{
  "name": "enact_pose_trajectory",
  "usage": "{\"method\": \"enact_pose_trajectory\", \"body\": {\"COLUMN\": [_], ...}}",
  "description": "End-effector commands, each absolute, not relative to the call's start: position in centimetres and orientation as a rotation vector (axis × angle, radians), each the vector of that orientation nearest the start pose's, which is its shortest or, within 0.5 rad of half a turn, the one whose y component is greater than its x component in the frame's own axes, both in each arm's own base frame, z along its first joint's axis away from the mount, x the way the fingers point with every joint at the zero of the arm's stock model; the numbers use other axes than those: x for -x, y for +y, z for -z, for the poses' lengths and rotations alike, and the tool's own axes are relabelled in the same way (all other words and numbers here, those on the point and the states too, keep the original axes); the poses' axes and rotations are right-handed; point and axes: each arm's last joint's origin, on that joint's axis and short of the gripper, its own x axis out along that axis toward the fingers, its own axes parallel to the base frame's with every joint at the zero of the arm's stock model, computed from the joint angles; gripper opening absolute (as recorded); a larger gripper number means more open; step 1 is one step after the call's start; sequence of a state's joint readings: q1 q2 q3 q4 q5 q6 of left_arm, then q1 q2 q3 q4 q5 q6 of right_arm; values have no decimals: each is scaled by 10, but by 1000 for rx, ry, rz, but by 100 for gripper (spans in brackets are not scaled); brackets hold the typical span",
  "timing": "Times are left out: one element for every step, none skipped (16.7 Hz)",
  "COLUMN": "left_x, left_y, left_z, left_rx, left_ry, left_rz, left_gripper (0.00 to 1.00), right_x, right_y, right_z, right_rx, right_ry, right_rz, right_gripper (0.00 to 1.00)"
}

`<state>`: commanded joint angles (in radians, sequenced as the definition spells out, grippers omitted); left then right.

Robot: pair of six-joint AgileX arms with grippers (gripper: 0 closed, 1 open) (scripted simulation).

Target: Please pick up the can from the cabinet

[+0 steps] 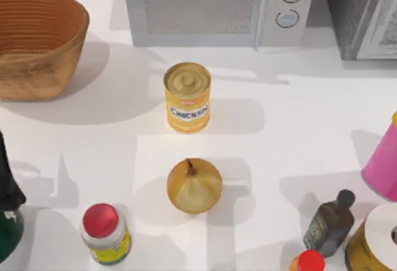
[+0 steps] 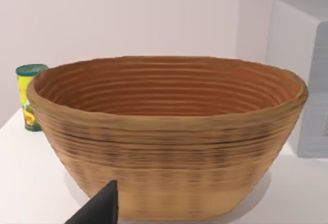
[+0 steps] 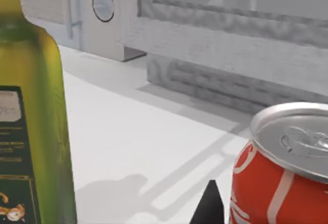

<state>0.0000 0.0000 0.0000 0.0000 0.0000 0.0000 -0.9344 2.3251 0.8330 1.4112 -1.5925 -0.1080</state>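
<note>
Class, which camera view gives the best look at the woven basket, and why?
The left wrist view: the basket stands close and whole, its ribbed inside and rim plain. The top view has it at the cabinet's far left, cut by the picture's edge.

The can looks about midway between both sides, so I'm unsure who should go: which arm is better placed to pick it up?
Probably the left, narrowly. The can stands upright on the cabinet just left of centre, with bare surface on that side. The right side is crowded by a dark bottle and a pink container.
</note>
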Motion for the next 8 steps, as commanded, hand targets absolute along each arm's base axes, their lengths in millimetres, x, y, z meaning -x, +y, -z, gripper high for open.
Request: {"method": "enact_pose_trajectory", "body": {"left_x": [-106,-106,-106,-106,-106,-106,-106,-106], "left_y": [-1,-1,-1,-1,-1,-1,-1,-1], "left_z": [-160,-160,-160,-160,-160,-160,-160,-160], "left_rx": [0,0,0,0,0,0,0,0], "left_ry": [0,0,0,0,0,0,0,0], "left_rz": [0,0,0,0,0,0,0,0], "left_gripper": [100,100,100,100,100,100,100,100], "right_x": [-235,-235,-234,-233,-233,-233,-233,-233], "right_y": [-256,-249,-242,-237,-234,-234,-234,-234], "right_z": [-46,-46,-45,-44,-44,-44,-44,-44], "right_rx": [26,20,12,5,0,0,0,0], "right_ry": [-2,-2,-2,-1,-1,-1,-1,-1], "right_rz": [-703,-723,-742,-758,-766,-767,-767,-767], "right_gripper": [0,0,0,0,0,0,0,0]}}
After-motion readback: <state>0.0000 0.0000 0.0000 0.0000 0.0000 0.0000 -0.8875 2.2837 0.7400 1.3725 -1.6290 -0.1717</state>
